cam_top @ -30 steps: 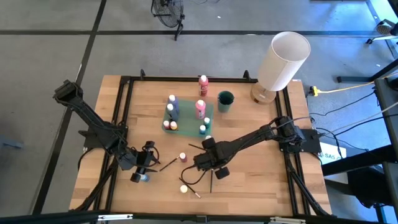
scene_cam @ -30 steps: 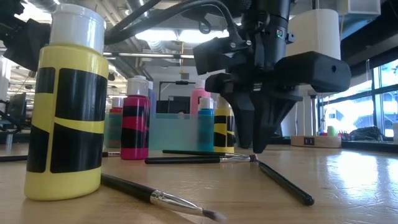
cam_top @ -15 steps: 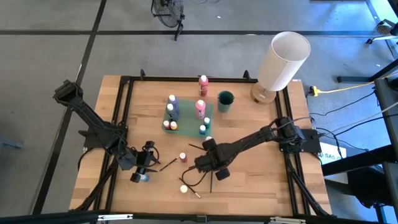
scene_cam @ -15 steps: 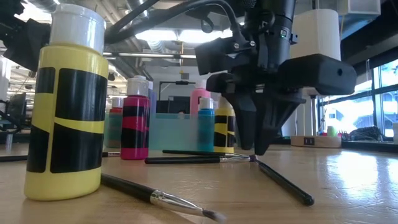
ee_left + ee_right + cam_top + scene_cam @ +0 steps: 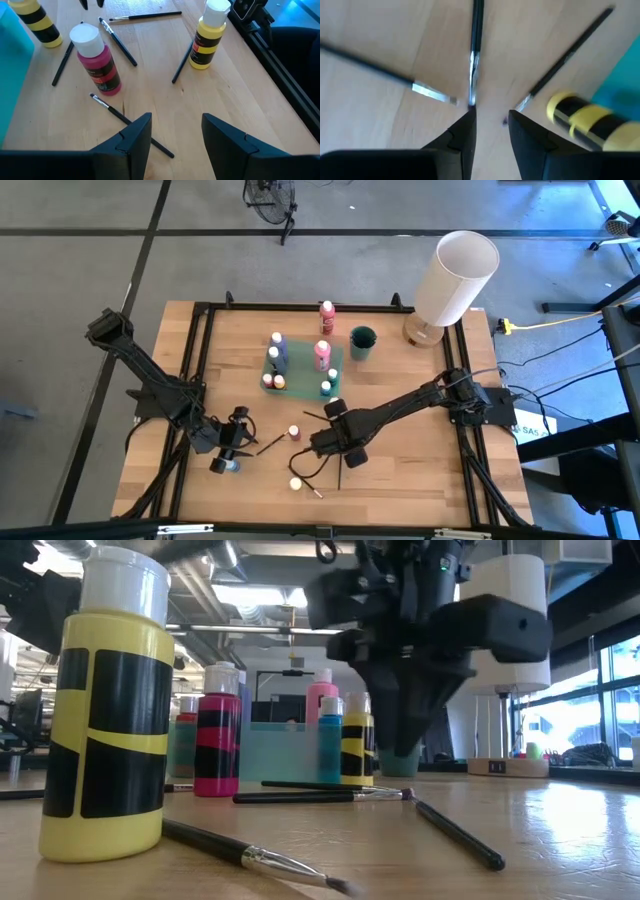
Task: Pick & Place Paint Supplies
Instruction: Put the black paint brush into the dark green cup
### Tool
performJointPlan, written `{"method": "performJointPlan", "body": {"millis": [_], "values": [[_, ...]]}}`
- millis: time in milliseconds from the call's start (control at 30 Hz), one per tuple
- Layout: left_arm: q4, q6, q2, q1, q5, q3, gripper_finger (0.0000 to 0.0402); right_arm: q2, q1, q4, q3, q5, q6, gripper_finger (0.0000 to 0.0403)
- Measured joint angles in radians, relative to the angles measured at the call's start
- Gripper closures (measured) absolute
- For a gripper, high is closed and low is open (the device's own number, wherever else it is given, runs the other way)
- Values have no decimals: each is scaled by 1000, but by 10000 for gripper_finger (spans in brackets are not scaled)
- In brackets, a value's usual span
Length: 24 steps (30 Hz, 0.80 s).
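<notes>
Here a brush [image 5: 474,55] lies just ahead of the right hand [image 5: 490,117].

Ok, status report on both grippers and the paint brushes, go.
Right gripper open, low over the brushes mid-table, holding nothing. Left gripper open, empty, near the red bottle. Yellow-striped bottle close beside the right gripper.

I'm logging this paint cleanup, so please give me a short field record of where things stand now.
left tool: open, empty, low over the table's left side
right tool: open, empty, above the brushes mid-table
brushes: lying loose on the wood
teal tray: holds several bottles
loose bottles: red, yellow near the brushes
</notes>
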<state>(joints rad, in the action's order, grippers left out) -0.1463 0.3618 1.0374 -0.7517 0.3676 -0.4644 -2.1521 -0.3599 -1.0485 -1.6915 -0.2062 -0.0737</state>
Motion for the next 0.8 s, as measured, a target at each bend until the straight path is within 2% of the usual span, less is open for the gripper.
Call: {"method": "performJointPlan", "body": {"millis": [200,333,800], "values": [[-1,0,0,0,-2,0,233,0,-15,-112,-16,0,40,287],[-8,1,0,0,-3,0,233,0,-28,-96,11,37,53,287],[-7,2,0,0,-3,0,233,0,-34,-2,22,50,58,287]]}}
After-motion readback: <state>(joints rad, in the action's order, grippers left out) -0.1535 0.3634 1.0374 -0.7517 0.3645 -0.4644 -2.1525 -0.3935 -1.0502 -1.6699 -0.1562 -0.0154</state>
